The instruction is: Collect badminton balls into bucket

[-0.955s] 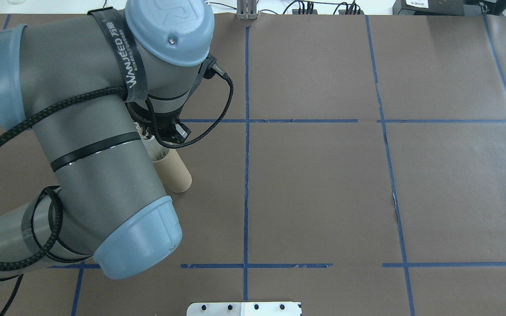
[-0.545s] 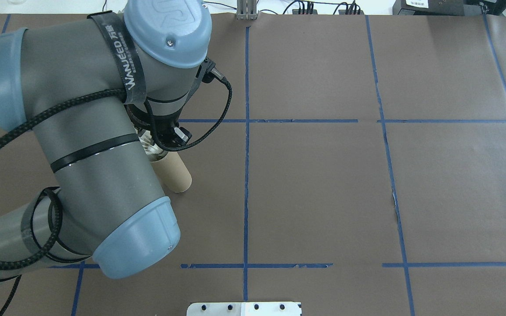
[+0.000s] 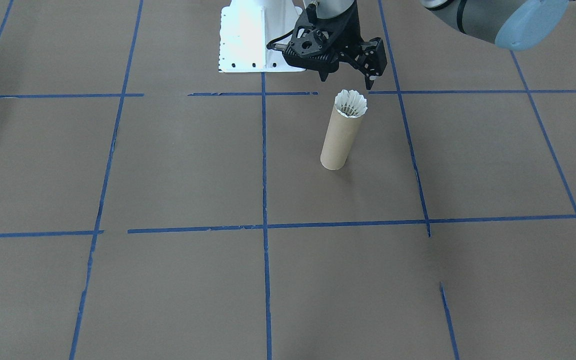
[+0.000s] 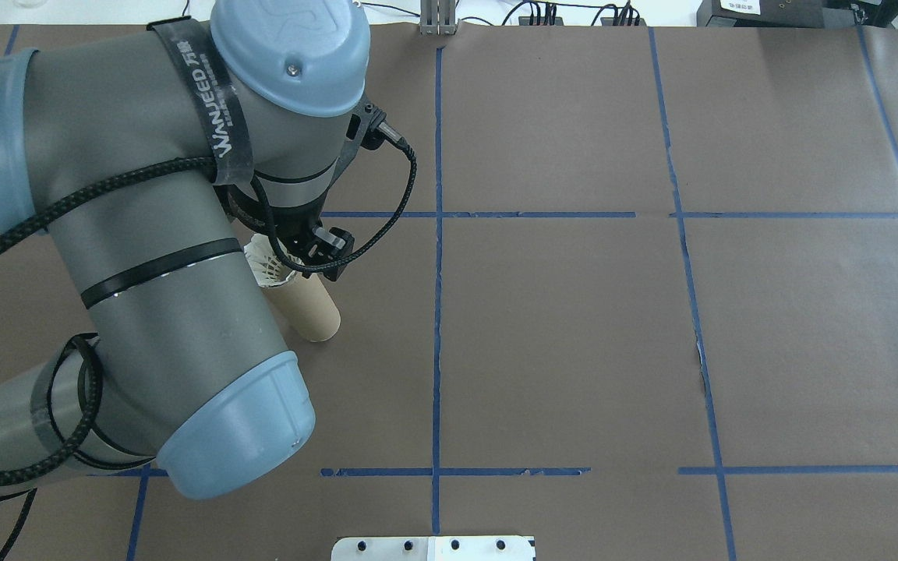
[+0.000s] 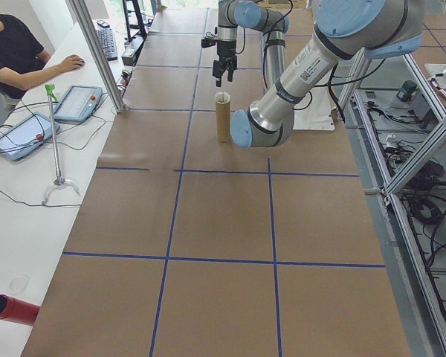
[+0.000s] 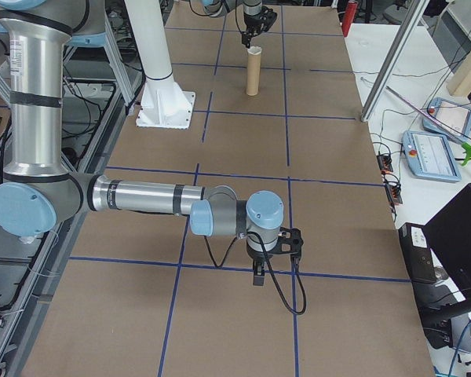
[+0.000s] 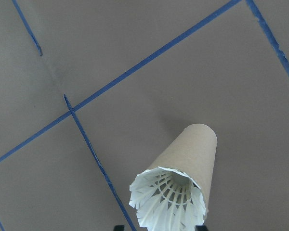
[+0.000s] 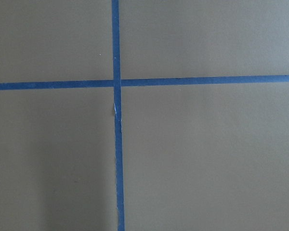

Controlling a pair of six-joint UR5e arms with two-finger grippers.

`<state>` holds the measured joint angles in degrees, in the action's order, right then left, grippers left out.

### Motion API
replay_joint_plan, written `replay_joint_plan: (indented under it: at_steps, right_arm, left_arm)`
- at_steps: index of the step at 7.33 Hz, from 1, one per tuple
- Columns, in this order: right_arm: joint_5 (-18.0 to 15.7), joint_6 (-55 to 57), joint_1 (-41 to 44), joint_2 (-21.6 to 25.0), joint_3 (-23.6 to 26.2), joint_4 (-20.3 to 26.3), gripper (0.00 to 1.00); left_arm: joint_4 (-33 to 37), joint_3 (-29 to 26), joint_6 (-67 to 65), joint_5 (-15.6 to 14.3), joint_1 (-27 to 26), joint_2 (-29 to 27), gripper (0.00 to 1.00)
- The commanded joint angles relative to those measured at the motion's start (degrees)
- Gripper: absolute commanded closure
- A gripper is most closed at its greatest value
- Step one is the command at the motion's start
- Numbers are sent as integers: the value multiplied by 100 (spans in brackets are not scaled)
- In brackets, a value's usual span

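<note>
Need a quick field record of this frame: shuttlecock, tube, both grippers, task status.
shuttlecock: seated feathers-up in the tube's open top, feather skirt above the rim
tube: upright on the brown table cover
left gripper: open, above the tube mouth, apart from the feathers
right gripper: far from the tube, over a blue tape cross; open or shut cannot be told
task status: shuttlecock released in the tube; none loose in view

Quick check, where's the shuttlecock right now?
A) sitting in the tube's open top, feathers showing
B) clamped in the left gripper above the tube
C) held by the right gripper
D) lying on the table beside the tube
A: the shuttlecock sits in the mouth of the tube, its feather skirt at the rim, with the open left gripper clear above it.
</note>
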<state>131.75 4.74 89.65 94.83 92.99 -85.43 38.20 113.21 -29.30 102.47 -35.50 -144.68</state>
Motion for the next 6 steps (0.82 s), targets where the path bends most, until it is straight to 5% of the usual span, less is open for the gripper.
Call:
replay_joint_plan:
  at_steps: [1, 3, 6]
  right_arm:
    - [0, 0, 0, 0, 0, 0, 0]
    - [0, 0, 0, 0, 0, 0, 0]
    - [0, 0, 0, 0, 0, 0, 0]
  left_arm:
    - [876, 25, 3, 1, -45, 236, 0]
    - [2667, 26, 3, 36, -369, 1174, 0]
    - [3472, -367, 1110, 596, -1455, 1608, 0]
